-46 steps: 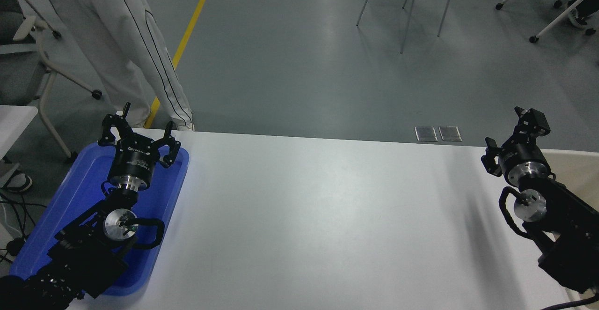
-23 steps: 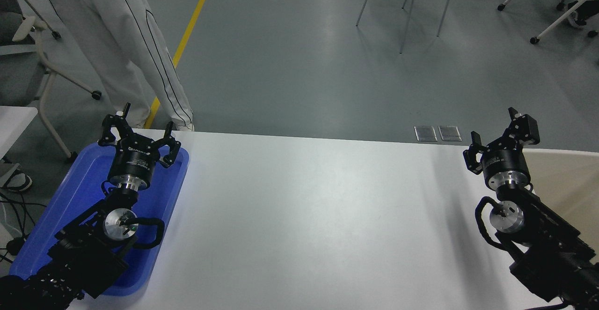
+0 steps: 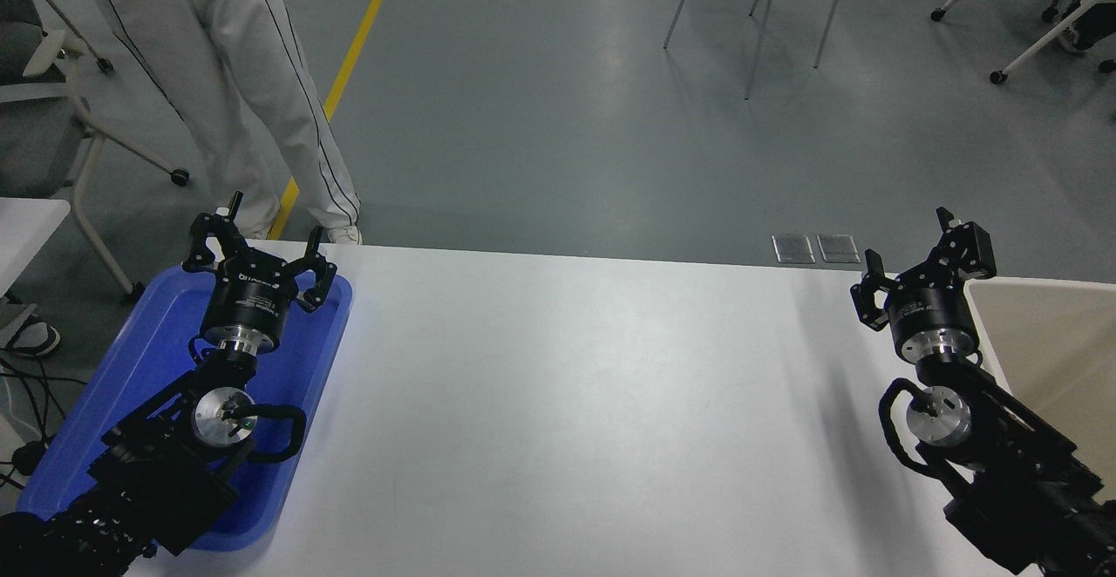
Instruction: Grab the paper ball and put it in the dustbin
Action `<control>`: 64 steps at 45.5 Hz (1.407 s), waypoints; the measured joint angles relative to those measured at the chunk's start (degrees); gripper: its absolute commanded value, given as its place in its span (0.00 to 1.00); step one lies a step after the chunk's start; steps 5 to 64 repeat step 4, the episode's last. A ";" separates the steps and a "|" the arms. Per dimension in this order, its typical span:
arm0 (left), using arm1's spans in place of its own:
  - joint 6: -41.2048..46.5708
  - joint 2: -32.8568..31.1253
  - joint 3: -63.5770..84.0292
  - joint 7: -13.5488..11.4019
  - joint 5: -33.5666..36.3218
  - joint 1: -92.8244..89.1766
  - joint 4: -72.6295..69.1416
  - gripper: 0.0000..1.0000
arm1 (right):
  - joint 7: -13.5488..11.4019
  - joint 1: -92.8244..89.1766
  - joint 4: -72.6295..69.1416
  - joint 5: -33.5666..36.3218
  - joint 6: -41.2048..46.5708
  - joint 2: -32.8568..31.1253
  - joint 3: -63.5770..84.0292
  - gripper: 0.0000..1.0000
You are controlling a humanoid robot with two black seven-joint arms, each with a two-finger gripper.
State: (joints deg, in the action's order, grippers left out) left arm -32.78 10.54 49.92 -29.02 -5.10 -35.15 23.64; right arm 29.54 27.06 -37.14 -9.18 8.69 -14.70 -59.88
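No paper ball shows anywhere in the head view; it is hidden or out of view. The beige dustbin (image 3: 1051, 333) stands at the table's right end, its pale rim running beside my right arm. My right gripper (image 3: 913, 256) hangs open and empty over the table's far right corner, just left of the dustbin rim. At the lower left, my left gripper (image 3: 260, 244) is open and empty above the blue tray's far end.
A flat blue tray (image 3: 113, 385) lies along the table's left edge under the left arm. A person in white trousers (image 3: 253, 98) stands beyond the table's far left corner. Chairs stand on the grey floor behind.
My right arm has swung left, from over the dustbin to over the table beside its rim, its gripper staying open. The person has shifted a little. The left arm has not moved.
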 measured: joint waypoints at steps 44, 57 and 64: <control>0.00 0.00 0.00 -0.02 0.00 0.00 0.00 1.00 | 0.02 -0.27 0.00 -0.17 0.81 0.00 -0.01 1.00; 0.00 0.00 0.00 -0.02 0.00 0.00 0.00 1.00 | 0.02 -0.27 0.00 -0.17 0.81 0.00 -0.01 1.00; 0.00 0.00 0.00 -0.02 0.00 0.00 0.00 1.00 | 0.02 -0.27 0.00 -0.17 0.81 0.00 -0.01 1.00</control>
